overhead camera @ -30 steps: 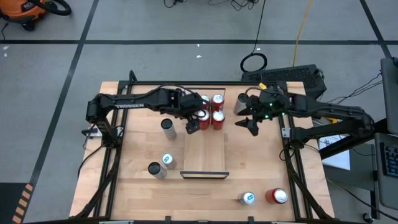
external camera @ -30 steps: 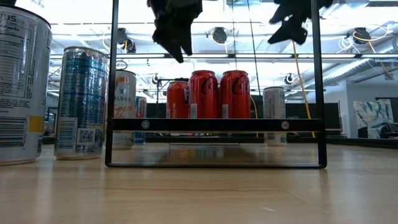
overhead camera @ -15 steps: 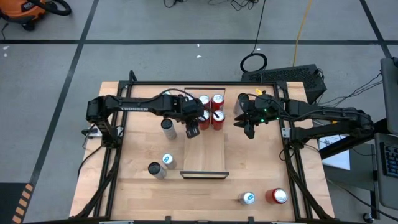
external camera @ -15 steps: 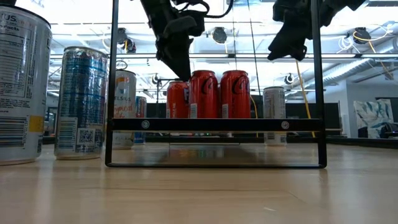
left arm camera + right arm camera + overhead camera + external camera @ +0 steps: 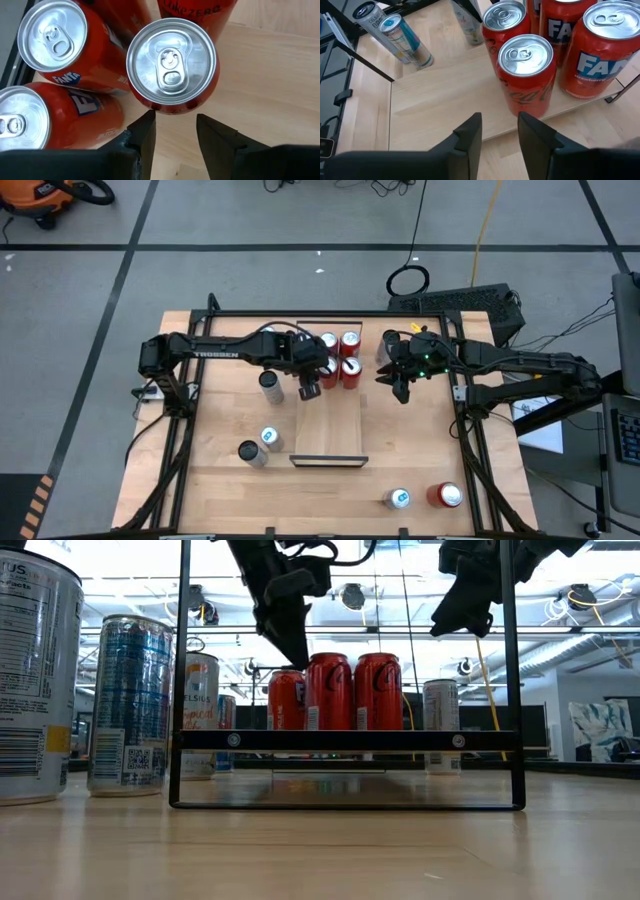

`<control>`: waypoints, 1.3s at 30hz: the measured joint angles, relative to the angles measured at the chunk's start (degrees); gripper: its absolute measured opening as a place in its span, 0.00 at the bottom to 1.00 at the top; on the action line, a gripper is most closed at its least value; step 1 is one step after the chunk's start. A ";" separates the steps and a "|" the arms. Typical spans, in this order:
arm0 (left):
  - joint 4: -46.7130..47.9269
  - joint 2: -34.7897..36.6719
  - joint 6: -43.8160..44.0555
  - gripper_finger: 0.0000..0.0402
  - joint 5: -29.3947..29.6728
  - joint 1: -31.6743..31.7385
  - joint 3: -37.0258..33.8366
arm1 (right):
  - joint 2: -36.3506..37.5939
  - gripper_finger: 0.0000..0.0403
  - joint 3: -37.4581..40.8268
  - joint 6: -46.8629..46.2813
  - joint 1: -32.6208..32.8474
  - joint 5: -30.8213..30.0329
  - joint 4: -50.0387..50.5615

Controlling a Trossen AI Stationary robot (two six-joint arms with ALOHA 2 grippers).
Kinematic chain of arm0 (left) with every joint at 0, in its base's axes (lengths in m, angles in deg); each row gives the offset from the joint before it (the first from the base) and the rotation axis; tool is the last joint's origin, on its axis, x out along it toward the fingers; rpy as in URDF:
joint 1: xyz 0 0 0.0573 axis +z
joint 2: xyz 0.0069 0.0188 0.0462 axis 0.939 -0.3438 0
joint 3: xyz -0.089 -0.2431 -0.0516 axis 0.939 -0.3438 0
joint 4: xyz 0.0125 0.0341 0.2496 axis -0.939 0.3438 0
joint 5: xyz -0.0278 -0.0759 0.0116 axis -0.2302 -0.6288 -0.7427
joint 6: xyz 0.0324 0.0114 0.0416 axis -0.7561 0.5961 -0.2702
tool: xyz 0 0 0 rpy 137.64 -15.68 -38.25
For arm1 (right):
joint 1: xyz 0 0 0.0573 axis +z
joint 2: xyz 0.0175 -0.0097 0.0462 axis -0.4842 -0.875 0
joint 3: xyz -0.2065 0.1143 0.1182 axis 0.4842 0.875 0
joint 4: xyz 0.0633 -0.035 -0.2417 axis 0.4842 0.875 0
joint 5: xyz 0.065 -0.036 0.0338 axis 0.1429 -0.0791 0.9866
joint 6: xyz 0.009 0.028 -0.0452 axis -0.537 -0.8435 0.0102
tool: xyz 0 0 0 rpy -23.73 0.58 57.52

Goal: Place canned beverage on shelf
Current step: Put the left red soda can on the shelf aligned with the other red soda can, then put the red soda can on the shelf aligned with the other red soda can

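Note:
Several red cans (image 5: pixel 340 356) stand upright on the far end of the long light-wood shelf (image 5: pixel 330 430). My left gripper (image 5: pixel 309 388) hangs over the shelf's left edge, just near of those cans. In the left wrist view it (image 5: pixel 175 120) is open a little, tilted down at a red can (image 5: pixel 171 65), with nothing between the fingers. My right gripper (image 5: pixel 401 388) hovers to the right of the shelf, above the table. Its wrist view shows it (image 5: pixel 499 120) narrowly open and empty, facing a red cola can (image 5: pixel 526 75).
A silver can (image 5: pixel 388 345) stands far of my right gripper. More cans stand on the table: one left of the shelf (image 5: pixel 271 385), two at the near left (image 5: pixel 258 446), and a silver (image 5: pixel 398 498) and a red one (image 5: pixel 445 495) at the near right. Black rails (image 5: pixel 470 440) edge the table.
Both grippers have come down toward the cans' tops and then held still. The fingers of each have drawn closer together, taking hold of nothing. No can has moved.

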 joint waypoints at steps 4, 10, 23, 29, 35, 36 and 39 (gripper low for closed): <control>-1.09 0.00 0.00 0.35 -0.13 0.00 0.00 | 0.00 0.25 0.00 0.00 0.00 0.00 0.00; -2.32 0.00 0.01 0.35 -0.42 0.00 0.00 | 0.00 0.25 0.00 0.00 0.00 0.00 0.00; 8.05 -0.02 5.72 0.35 -0.74 -0.34 2.04 | 0.61 0.25 0.00 -7.47 -0.02 1.14 1.61; 10.05 2.39 9.70 0.35 -3.07 -2.08 2.82 | 0.69 0.25 -0.07 -10.96 0.03 8.09 2.13; 9.98 6.51 12.62 0.35 -4.20 -4.37 2.84 | 0.98 0.22 -6.37 -12.25 2.76 7.77 12.75; 9.93 7.05 12.70 0.35 -4.17 -4.70 2.87 | 1.01 0.21 -8.09 -12.19 3.46 7.76 15.06; 9.97 8.46 12.69 0.35 -4.17 -5.58 2.89 | 1.01 0.19 -13.21 -12.86 6.08 7.73 21.74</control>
